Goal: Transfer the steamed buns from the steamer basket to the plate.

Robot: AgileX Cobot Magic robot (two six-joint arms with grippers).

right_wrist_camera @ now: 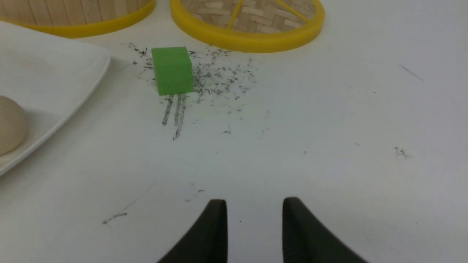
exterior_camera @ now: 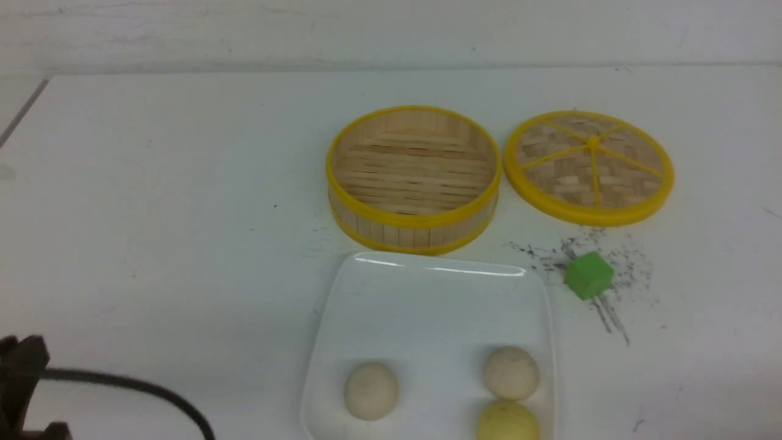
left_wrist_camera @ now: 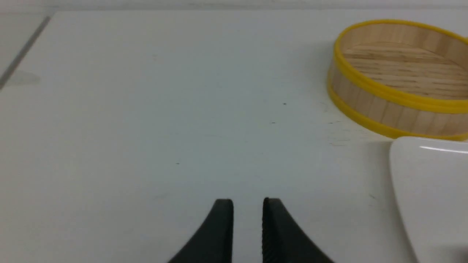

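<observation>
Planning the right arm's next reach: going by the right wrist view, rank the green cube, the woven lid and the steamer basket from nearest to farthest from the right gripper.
From the right gripper, which is open and holds nothing:
1. Green cube, on the scuffed table patch, beside the plate's corner.
2. Woven lid, lying flat just beyond the cube.
3. Steamer basket, farthest, behind the plate; only its lower wall shows.

Bright, even light overhead washes the white table (exterior_camera: 183, 244) pale; a glare streak lies on the plate (exterior_camera: 427, 305) edge nearest the basket (exterior_camera: 414, 220), shadows around it are faint, and all views look soft, slightly blurred
</observation>
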